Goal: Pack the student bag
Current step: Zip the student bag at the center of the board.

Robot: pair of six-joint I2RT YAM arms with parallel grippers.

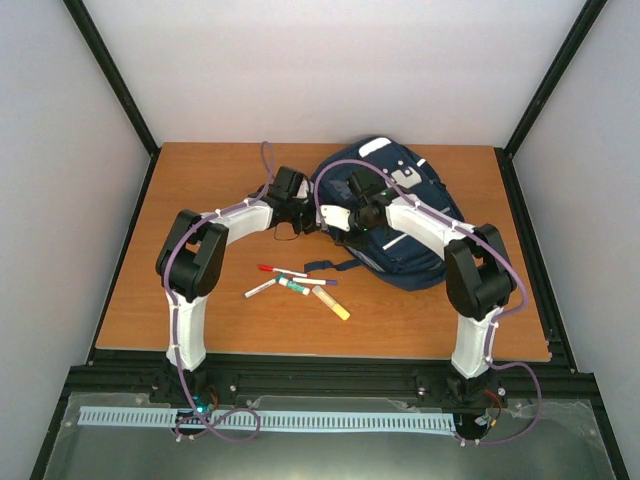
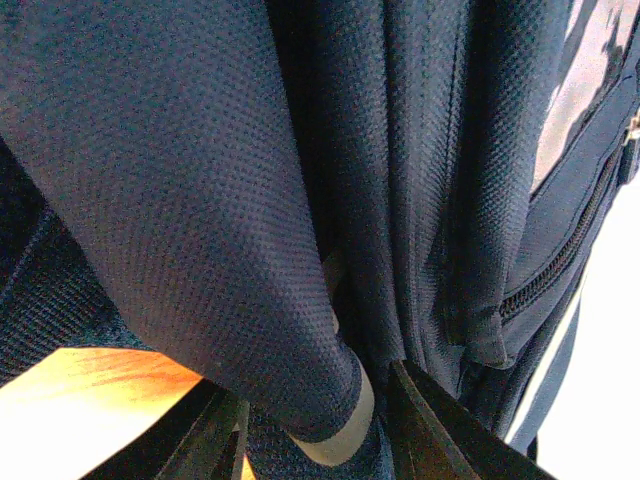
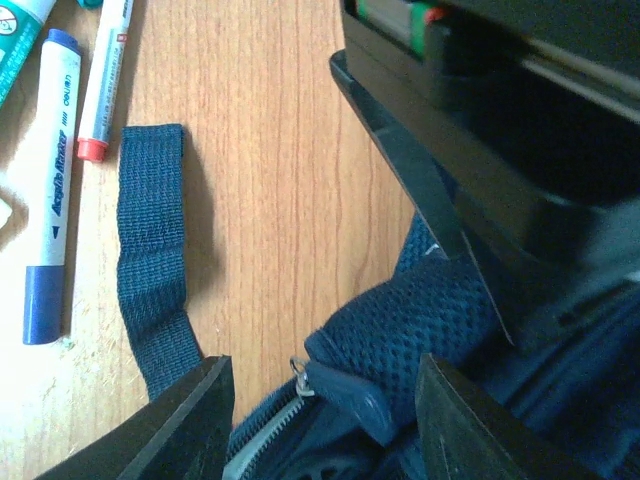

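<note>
The student bag (image 1: pixel 400 215) is a navy backpack lying at the back right of the table. My left gripper (image 1: pixel 300 208) is at the bag's left edge, closing on a fold of its mesh fabric (image 2: pixel 300 400) with a beige trim, raised off the table. My right gripper (image 1: pixel 350 218) is just beside it at the bag's near-left edge. In the right wrist view its jaws (image 3: pixel 320 420) stand open around a zipper pull (image 3: pixel 350 392) and the zipper, touching neither. The bag's inside is hidden.
Several markers, a glue stick (image 1: pixel 295 286) and a yellow stick (image 1: pixel 332 302) lie on the wood table (image 1: pixel 200 200) in front of the bag. A loose navy strap (image 3: pixel 150 260) lies next to a blue marker (image 3: pixel 50 180) and a red marker (image 3: pixel 105 80).
</note>
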